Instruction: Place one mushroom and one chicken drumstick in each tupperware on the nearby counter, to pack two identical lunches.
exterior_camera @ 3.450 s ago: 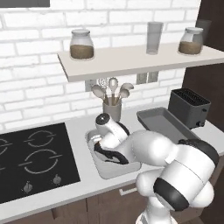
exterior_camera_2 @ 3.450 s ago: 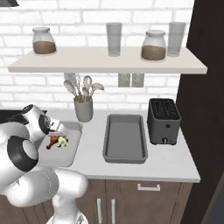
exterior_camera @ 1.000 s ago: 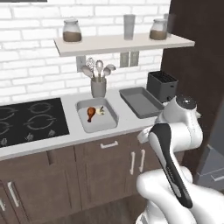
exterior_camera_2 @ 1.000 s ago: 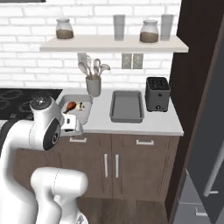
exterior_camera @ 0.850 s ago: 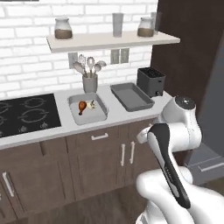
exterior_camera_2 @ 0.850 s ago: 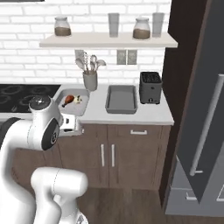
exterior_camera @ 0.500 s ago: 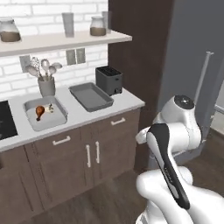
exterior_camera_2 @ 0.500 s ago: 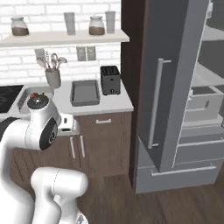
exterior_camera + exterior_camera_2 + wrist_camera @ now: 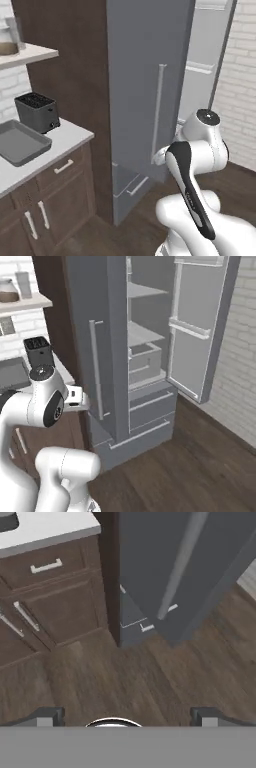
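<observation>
Packing looks unfinished: darker grey tupperware (image 9: 22,144) at nine o'clock on the surface (image 9: 60,145) lies empty; hand (image 9: 125,716) spread wide, carrying nothing.

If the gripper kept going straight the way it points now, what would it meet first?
Probably the wooden floor in front of the fridge. The gripper, jaws open and empty, points down at bare boards; nothing seems to lie between, though depth is unclear.

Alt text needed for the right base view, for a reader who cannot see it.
A tall grey fridge stands with its right door swung open, showing bare shelves and a drawer inside. The robot's white arm is folded low at the left in front of it, above dark wooden floor. At the far left, a black toaster sits on the counter.
</observation>
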